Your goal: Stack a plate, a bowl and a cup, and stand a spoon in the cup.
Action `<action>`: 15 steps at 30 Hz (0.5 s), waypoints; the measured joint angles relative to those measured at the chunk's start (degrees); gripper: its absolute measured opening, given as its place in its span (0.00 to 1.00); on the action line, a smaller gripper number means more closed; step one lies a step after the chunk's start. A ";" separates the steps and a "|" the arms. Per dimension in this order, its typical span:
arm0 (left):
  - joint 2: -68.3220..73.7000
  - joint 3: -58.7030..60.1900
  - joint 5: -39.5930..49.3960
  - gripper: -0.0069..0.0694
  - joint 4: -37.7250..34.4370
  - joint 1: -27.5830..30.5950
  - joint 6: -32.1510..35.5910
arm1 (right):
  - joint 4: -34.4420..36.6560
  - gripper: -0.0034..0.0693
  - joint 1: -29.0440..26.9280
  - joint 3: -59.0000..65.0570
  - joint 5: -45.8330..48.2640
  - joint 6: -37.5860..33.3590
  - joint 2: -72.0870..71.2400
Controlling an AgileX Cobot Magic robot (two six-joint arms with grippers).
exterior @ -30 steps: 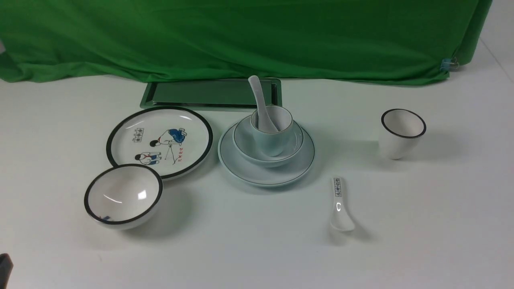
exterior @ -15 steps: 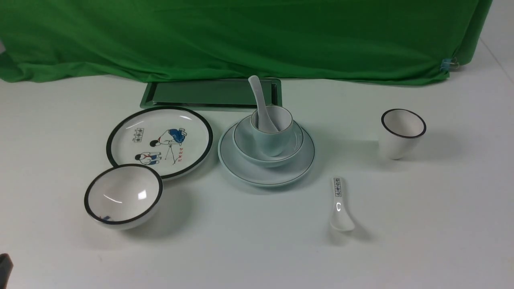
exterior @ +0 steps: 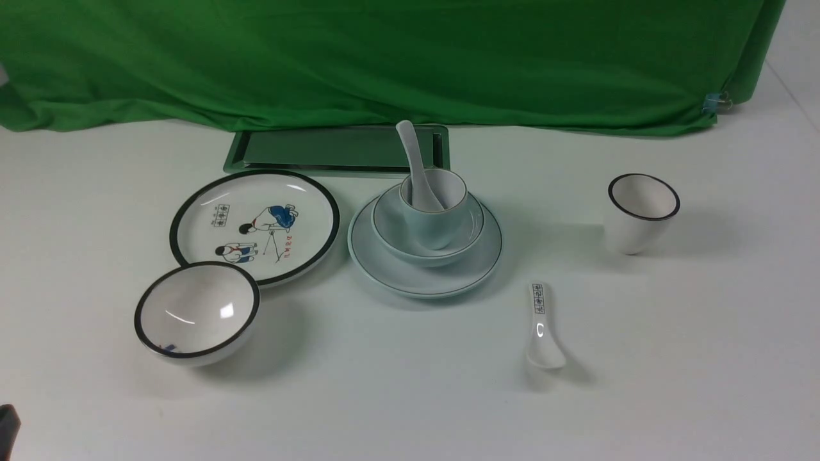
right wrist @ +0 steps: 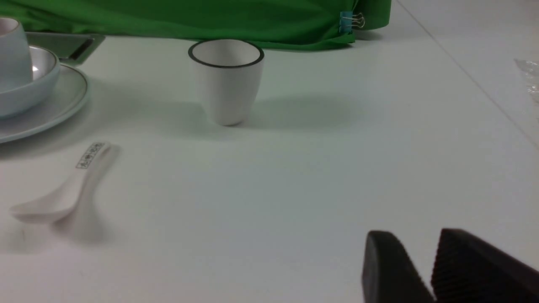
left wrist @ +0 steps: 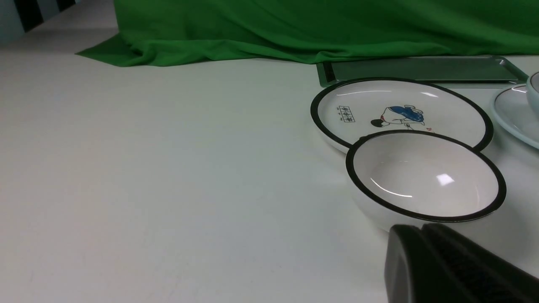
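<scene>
The pale plate (exterior: 477, 256) sits mid-table with the shallow bowl (exterior: 391, 234) on it and the small cup (exterior: 442, 221) in the bowl. The plain white spoon (exterior: 410, 150) stands in the cup, its handle leaning up and to the left. The stack's edge also shows in the right wrist view (right wrist: 63, 105). My left gripper (left wrist: 421, 227) is shut and empty, well above the table just short of the black-rimmed bowl. My right gripper (right wrist: 414, 233) is empty with a narrow gap between its fingertips, over bare table far from the stack.
A cartoon plate (exterior: 254, 224) and a black-rimmed bowl (exterior: 196, 314) lie left of the stack. A tapered black-rimmed cup (exterior: 642, 213) stands at the right, and a patterned spoon (exterior: 541, 330) lies in front. A green tray (exterior: 333, 150) and green cloth (exterior: 384, 57) are behind.
</scene>
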 joint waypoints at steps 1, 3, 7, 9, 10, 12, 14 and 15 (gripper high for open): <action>0.00 0.00 0.00 0.05 0.00 0.00 0.00 | 0.00 0.36 0.00 0.00 0.00 0.00 0.00; 0.00 0.00 0.00 0.05 0.00 0.00 0.00 | -0.02 0.36 0.00 0.00 0.00 0.00 0.00; 0.00 0.00 0.00 0.05 0.00 0.00 0.00 | -0.02 0.37 0.00 0.00 0.00 0.00 0.00; 0.00 0.00 0.00 0.05 0.00 0.00 0.00 | -0.02 0.37 0.00 0.00 0.00 0.00 0.00; 0.00 0.00 0.00 0.05 0.00 0.00 0.00 | -0.02 0.37 0.00 0.00 0.00 0.00 0.00; 0.00 0.00 0.00 0.05 0.00 0.00 0.00 | -0.02 0.37 0.00 0.00 0.05 0.00 0.00; 0.00 0.00 0.00 0.05 0.00 0.00 0.00 | -0.02 0.37 0.00 0.00 0.05 0.00 0.00; 0.00 0.00 0.00 0.05 0.00 0.00 0.00 | -0.02 0.37 0.00 0.00 0.05 0.00 0.00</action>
